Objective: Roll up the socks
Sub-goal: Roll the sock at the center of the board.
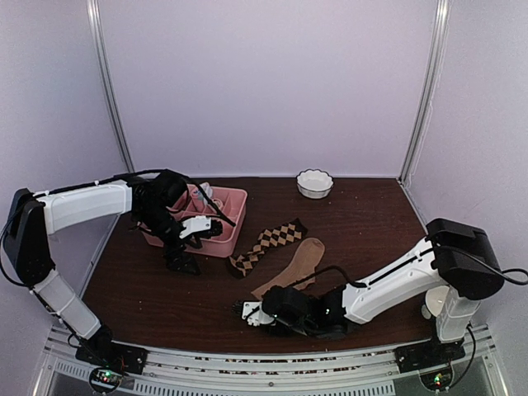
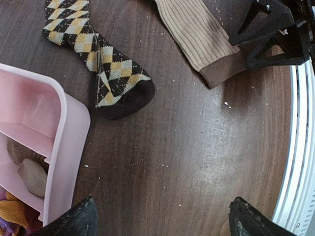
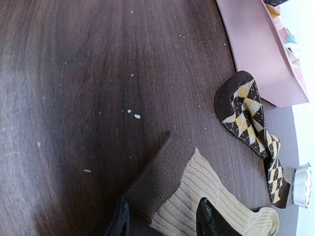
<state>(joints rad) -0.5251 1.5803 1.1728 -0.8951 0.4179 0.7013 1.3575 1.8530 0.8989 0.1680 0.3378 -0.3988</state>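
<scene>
The argyle sock point(image 1: 268, 241) lies flat mid-table, its dark toe toward the pink tray; it also shows in the left wrist view point(image 2: 106, 64) and the right wrist view point(image 3: 251, 118). The tan sock point(image 1: 299, 262) lies beside it, its brown cuff toward the near edge, seen as well in the left wrist view point(image 2: 197, 34) and the right wrist view point(image 3: 197, 191). My right gripper point(image 1: 246, 312) point(image 3: 165, 223) is open, low over the tan sock's cuff, one finger at the cuff's edge and one over the ribbed part. My left gripper point(image 1: 180, 262) point(image 2: 162, 223) is open and empty over bare table beside the tray.
A pink divided tray point(image 1: 237, 221) point(image 2: 64, 142) point(image 3: 256, 49) with small rolled bundles stands at the back left, close to my left arm. A white fluted bowl point(image 1: 314, 182) point(image 3: 302, 184) sits at the back centre. The table's near edge is a metal rail point(image 2: 300, 147).
</scene>
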